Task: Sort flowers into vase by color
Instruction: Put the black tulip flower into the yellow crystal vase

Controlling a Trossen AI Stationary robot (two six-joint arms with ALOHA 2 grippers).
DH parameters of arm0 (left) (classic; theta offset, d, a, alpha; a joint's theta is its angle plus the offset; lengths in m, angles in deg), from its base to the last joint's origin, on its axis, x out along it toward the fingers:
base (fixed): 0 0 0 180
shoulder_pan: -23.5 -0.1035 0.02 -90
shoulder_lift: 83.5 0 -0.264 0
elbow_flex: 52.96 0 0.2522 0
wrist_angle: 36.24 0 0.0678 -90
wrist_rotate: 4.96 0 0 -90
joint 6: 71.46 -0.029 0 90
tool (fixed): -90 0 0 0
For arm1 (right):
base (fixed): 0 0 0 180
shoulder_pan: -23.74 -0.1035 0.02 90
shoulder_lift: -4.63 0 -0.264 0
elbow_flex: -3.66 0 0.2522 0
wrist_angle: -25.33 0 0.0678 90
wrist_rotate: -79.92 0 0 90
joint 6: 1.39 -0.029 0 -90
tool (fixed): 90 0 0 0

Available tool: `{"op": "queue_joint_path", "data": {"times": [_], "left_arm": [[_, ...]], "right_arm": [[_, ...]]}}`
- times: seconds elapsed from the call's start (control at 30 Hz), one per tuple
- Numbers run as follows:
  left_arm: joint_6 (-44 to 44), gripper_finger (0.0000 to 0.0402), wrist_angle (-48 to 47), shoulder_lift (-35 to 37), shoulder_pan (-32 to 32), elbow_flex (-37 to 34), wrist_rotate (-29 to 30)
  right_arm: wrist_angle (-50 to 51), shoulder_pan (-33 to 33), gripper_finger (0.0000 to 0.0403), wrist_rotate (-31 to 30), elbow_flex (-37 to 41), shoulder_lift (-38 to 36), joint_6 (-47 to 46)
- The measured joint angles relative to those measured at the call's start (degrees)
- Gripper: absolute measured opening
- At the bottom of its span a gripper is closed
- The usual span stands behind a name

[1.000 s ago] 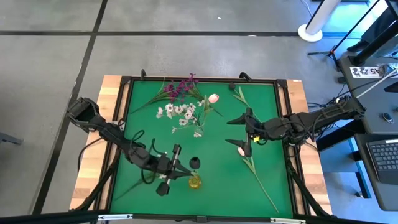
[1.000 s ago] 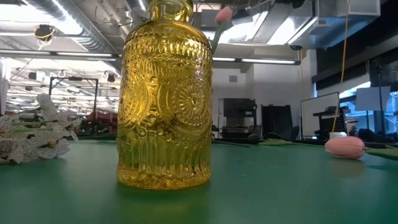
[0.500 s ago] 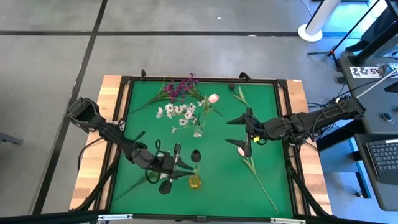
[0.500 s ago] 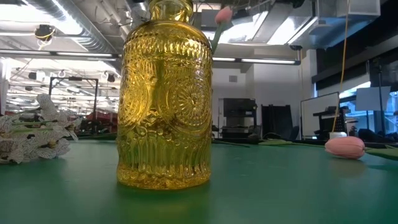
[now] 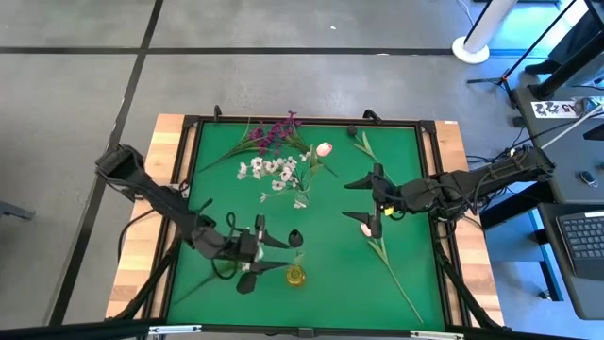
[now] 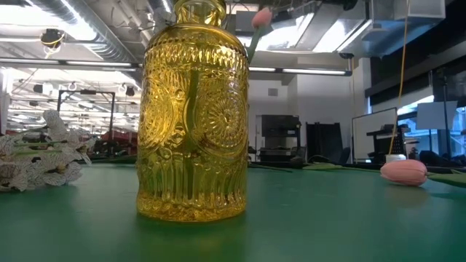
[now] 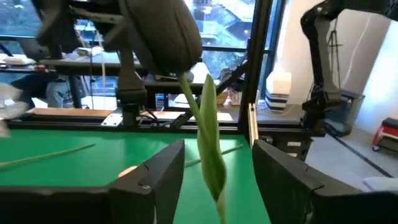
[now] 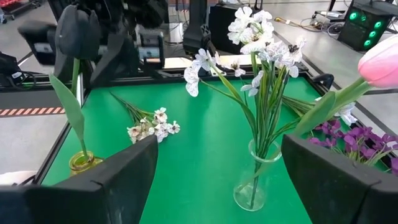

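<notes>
A dark-budded flower (image 7: 163, 32) stands upright in the yellow glass vase (image 5: 296, 276), with its stem (image 6: 191, 109) showing inside the glass. My left gripper (image 5: 279, 254) is open; its fingers stand on either side of the stem and leaf (image 7: 209, 140) without touching. My right gripper (image 5: 363, 206) is open at the table's right, above a pink tulip (image 5: 366, 229) that lies on the mat. A clear vase (image 8: 254, 182) holds white flowers (image 8: 256, 31). Magenta sprigs (image 5: 274, 132) lie at the far side.
A second pink tulip (image 8: 382, 59) rises beside the white flowers. A loose white sprig (image 8: 151, 128) lies on the green mat. A long green stem (image 5: 396, 274) stretches toward the near right corner. A black frame (image 5: 307, 121) edges the mat.
My left gripper has opened and let go of the dark-budded flower's stem. The stem has sunk into the yellow vase, where it now shows through the glass. The flower stays upright.
</notes>
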Motion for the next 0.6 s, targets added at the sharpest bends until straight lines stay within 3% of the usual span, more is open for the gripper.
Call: {"op": "queue_joint_path", "data": {"times": [0.33, 0.5, 0.6], "left_arm": [[4.75, 0.0196, -18.29, 10.12, 8.86, 0.01, 17.88], [17.65, 0.0196, -29.63, 13.52, 12.75, 0.01, 32.45], [26.82, 0.0196, -39.87, 14.22, 14.04, 0.03, 37.3]], "right_arm": [[0.81, 0.0, 0.034, 0.0, 0.0, 0.02, -0.09], [2.28, 0.0, 0.034, -2.56, 0.0, 0.02, -0.17], [6.3, 0.0, 0.034, -6.66, 0.0, 0.02, -1.7]]}}
